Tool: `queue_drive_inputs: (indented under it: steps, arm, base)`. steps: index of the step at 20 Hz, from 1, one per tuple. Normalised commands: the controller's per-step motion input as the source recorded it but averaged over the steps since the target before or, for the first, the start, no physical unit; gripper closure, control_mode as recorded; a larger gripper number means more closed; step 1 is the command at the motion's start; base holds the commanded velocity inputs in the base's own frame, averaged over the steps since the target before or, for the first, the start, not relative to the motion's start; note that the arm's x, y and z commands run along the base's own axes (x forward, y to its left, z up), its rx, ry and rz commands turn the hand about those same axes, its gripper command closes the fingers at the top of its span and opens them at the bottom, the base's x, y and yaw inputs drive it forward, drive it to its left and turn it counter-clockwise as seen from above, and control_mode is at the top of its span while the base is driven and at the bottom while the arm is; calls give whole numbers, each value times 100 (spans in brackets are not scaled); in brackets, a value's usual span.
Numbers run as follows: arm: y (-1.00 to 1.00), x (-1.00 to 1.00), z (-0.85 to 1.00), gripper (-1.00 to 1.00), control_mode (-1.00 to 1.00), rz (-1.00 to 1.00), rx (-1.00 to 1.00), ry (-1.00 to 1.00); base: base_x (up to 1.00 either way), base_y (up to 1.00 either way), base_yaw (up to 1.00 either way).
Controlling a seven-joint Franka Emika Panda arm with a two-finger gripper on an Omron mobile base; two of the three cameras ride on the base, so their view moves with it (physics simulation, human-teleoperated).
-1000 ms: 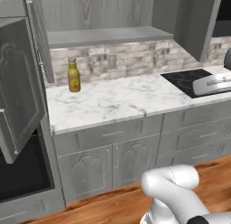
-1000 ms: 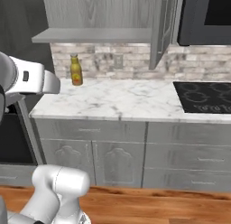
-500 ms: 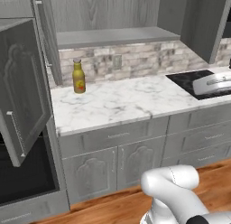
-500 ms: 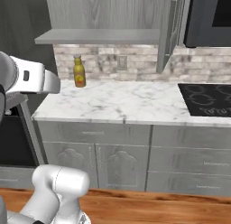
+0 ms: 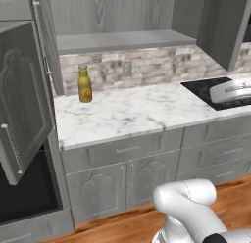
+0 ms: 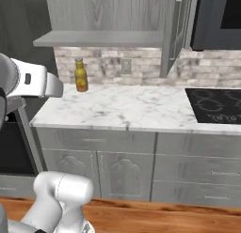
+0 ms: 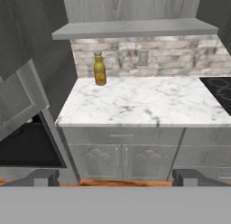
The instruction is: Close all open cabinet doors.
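1. Down low in the hand view, the gripper (image 7: 115, 177) has its fingertips (image 7: 43, 177) set wide apart, holding and touching nothing.
2. Leftward, a cabinet door (image 5: 22, 97) stands tall and swung open, its panelled face turned toward the marble counter (image 5: 127, 112).
3. Rightward, another cabinet door (image 5: 224, 26) hangs upright and open, above the cooktop (image 5: 215, 90).
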Motion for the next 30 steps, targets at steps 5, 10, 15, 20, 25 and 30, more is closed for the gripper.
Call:
queue_drive_inputs:
  steps: [5,10,15,20,25,30]
  arm:
    - [0,0,0,-100,100,0,0,0]
    - [0,0,0,-100,100,0,0,0]
    - [0,0,0,-100,100,0,0,0]
    - [0,0,0,-100,100,0,0,0]
    - [0,0,0,-100,100,0,0,0]
    - [0,0,0,-100,100,0,0,0]
  base:
    - [29,-27,7]
    - [32,-29,7]
    - [52,-23,5]
    - [49,-3,0]
    - [48,-1,0]
    - [47,-7,0]
